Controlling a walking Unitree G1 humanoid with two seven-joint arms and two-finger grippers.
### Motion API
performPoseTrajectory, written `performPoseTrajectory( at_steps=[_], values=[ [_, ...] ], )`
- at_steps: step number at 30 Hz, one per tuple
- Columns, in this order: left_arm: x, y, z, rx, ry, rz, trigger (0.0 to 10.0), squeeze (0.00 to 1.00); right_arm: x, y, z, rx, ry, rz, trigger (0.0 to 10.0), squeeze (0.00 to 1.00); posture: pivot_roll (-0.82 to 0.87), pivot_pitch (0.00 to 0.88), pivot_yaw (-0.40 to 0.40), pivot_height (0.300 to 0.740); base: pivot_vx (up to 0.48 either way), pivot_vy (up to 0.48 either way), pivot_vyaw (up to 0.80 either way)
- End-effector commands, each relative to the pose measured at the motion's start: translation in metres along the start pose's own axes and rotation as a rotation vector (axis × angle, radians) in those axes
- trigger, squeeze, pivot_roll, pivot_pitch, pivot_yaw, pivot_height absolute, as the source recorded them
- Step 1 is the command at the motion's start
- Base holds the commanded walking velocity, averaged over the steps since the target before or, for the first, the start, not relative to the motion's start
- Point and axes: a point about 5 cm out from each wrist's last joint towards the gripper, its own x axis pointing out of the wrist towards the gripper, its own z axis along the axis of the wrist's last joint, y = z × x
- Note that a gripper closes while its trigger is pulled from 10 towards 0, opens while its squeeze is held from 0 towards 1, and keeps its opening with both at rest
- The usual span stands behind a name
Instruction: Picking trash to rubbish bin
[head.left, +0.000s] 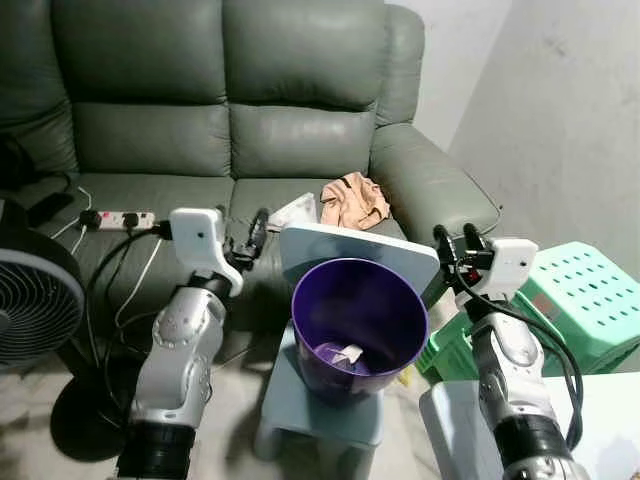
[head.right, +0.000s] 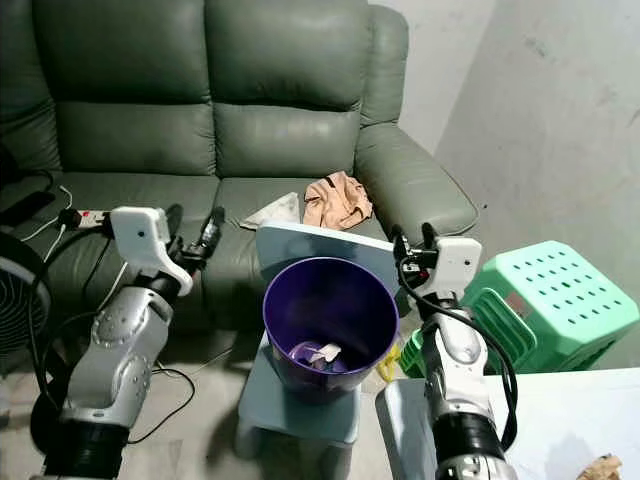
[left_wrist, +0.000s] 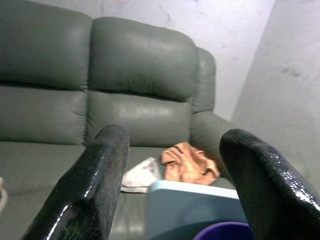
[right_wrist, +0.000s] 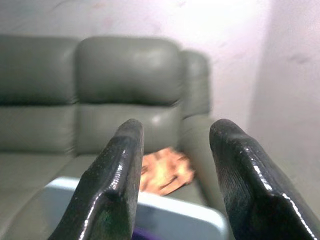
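A purple rubbish bin (head.left: 360, 325) stands on a pale blue chair in front of the grey-green sofa (head.left: 230, 120). A crumpled white paper (head.left: 348, 354) lies at the bin's bottom. A pale blue backrest rises behind the bin. On the sofa seat lie a crumpled peach-coloured wad (head.left: 353, 200) and a flat white wrapper (head.left: 295, 210). My left gripper (head.left: 250, 238) hangs open to the left of the bin rim, holding nothing. To the right of the rim, my right gripper (head.left: 456, 242) is raised and open, also holding nothing. Both wrist views look over the backrest toward the wad (left_wrist: 187, 167).
A black floor fan (head.left: 35, 300) stands at the left, with a power strip (head.left: 118, 219) and cables on the sofa seat. Green plastic stools (head.left: 570, 300) sit to the right by the wall. A white surface (head.right: 560, 420) at the lower right carries a small brown scrap (head.right: 603, 467).
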Motion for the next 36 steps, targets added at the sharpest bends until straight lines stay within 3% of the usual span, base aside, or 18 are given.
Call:
performPoseTrajectory(
  at_steps=[1,7,12,16,21,36],
  values=[
    [0.002,0.005,0.002,0.031,-0.024,0.016,10.0,0.0,-0.006,-0.012,0.008,-0.035,-0.027,-0.079,10.0,0.0,-0.01,0.0,-0.067,0.74,0.0,0.0,0.0],
    [-0.011,0.015,-0.005,0.026,-0.048,0.066,10.0,0.0,-0.034,-0.005,0.008,-0.024,-0.007,-0.08,10.0,0.0,-0.01,0.0,-0.064,0.74,0.0,0.0,0.0],
    [-0.028,0.022,-0.026,0.027,0.021,0.095,10.0,0.0,-0.051,0.003,-0.001,-0.061,0.05,-0.074,10.0,0.0,0.0,0.0,-0.071,0.74,0.0,0.0,0.0],
    [-0.025,0.023,-0.021,0.021,0.0,0.105,10.0,0.0,-0.043,0.007,0.006,-0.029,0.052,-0.072,10.0,0.0,0.0,0.0,-0.077,0.74,0.0,0.0,0.0],
    [-0.015,0.028,-0.014,0.017,-0.025,0.118,10.0,0.0,-0.034,0.006,0.012,-0.061,0.058,-0.06,10.0,0.0,0.0,0.0,-0.082,0.74,0.0,0.0,0.0],
    [-0.003,0.032,-0.011,-0.019,-0.017,0.118,10.0,0.0,-0.031,0.005,0.011,-0.101,0.091,-0.053,10.0,0.0,0.0,0.0,-0.082,0.74,0.0,0.075,0.0]
  ],
)
